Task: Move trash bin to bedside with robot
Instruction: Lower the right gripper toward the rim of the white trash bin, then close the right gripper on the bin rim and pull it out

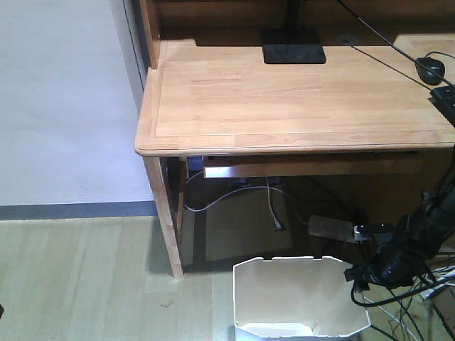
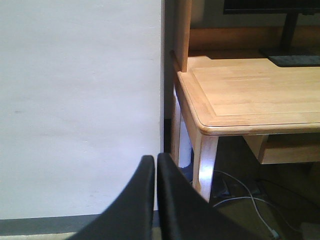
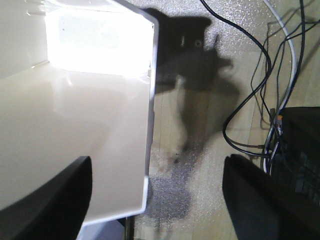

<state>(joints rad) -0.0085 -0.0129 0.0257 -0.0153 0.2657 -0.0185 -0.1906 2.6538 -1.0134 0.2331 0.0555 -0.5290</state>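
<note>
Exterior front-facing view: the light wooden desk (image 1: 284,92) fills the top. Below its front edge the trash bin (image 1: 284,302) stands upright on the floor (image 1: 78,284), its base cut off. Glare in the right wrist view hides its bottom, so its contents are unreadable. The right gripper (image 3: 156,170) straddles the bin's wall, fingers wide apart. The left gripper (image 2: 155,162) has its fingers nearly together. Cables (image 3: 250,90) trail beside the bin.

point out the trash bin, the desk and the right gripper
trash bin (image 1: 298,298), front view, inner wall
desk (image 1: 284,92), front view, bare tabletop
right gripper (image 3: 157,167), right wrist view, midway between its open fingertips
</note>
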